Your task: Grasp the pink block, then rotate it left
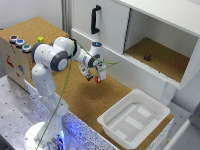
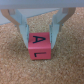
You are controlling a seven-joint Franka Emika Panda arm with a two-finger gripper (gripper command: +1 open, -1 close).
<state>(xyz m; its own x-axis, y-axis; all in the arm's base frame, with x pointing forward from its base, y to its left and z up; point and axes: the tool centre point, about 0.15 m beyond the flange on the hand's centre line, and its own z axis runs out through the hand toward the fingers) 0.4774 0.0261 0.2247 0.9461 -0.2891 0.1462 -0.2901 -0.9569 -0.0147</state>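
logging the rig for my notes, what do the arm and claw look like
A white arm with rounded segments and dark grey joint rings, on a round white base glowing blue. A green cable runs along it. The claw has pale grey fingers with angular, tapering tips.

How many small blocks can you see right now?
3: the pink block between the pincer fingers; a yellow block on the box with buttons; a dark purple object inside the open cabinet. Others may be hidden.

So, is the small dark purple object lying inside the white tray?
No, the purple object lies on the cork floor of the open cabinet, while the white tray holds nothing visible.
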